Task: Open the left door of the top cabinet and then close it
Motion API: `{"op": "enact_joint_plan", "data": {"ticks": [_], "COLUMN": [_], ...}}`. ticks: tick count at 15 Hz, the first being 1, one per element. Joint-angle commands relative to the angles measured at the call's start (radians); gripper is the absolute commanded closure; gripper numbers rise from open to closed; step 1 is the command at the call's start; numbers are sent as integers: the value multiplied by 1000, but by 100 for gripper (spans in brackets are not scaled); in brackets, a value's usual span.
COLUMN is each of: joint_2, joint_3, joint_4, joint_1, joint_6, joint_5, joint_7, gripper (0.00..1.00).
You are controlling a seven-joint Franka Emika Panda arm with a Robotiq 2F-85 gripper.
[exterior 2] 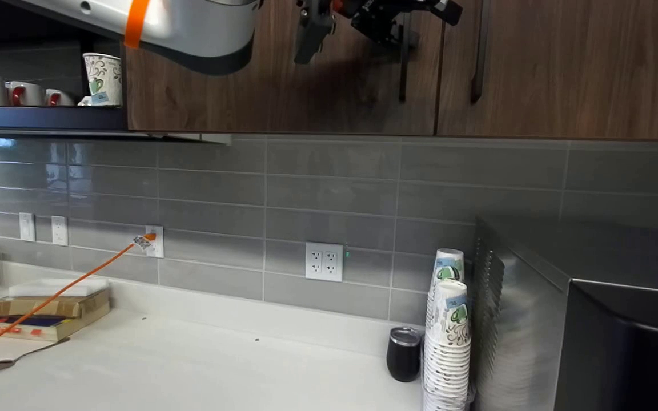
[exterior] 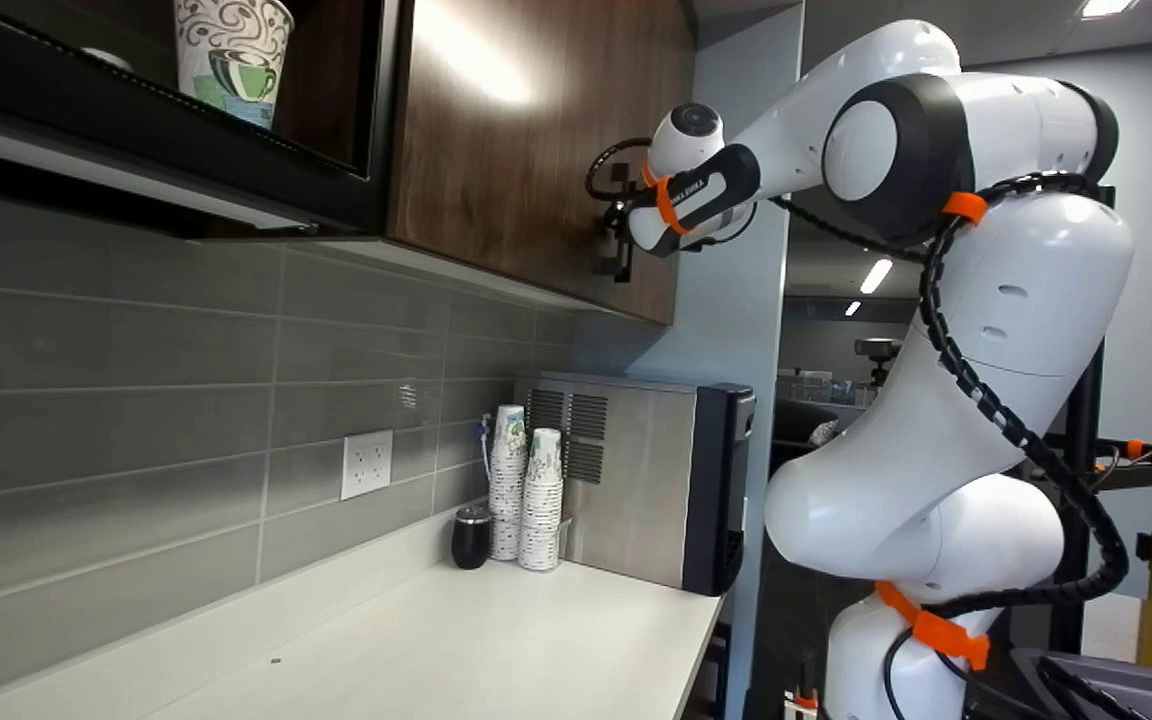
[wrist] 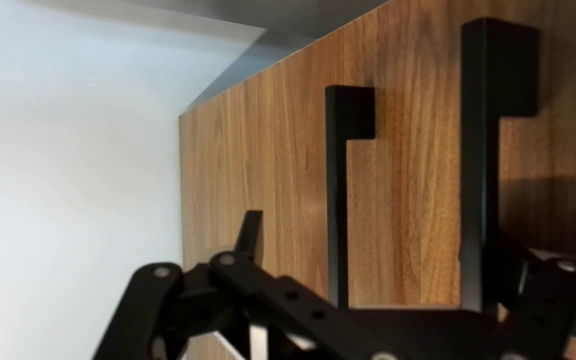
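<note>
The top cabinet is dark brown wood grain with flat doors, both flush and closed. The left door (exterior 2: 209, 103) carries a vertical black handle (exterior 2: 404, 74); the door also shows in an exterior view (exterior: 496, 170). My gripper (exterior 2: 383, 28) is partly cut off at the top edge, in front of this door. It also shows at the handle area in an exterior view (exterior: 621, 215). The wrist view seems upside down. There my gripper (wrist: 383, 240) is open, with the left door's handle (wrist: 478, 165) beside the right-hand finger; contact cannot be told. The lower handle parts are hidden.
The right door's handle (wrist: 338, 190) stands close by, also between the fingers in the wrist view. A side wall (exterior: 736, 200) adjoins the cabinet. A black shelf (exterior 2: 43, 119) holds cups. Below are a counter (exterior: 456, 650), cup stacks (exterior: 526, 500) and a steel appliance (exterior: 636, 480).
</note>
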Motion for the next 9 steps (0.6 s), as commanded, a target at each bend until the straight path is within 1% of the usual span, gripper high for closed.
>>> {"op": "enact_joint_plan", "data": {"ticks": [1, 3, 9], "joint_2": [-74, -90, -150], "joint_3": [-83, -140, -255], "joint_4": [-82, -115, -191], "joint_1": [59, 130, 229], "joint_6": [-20, -17, -30], "joint_5": [7, 31, 31], "joint_7": [-79, -158, -259], "gripper": [0, 0, 0]}}
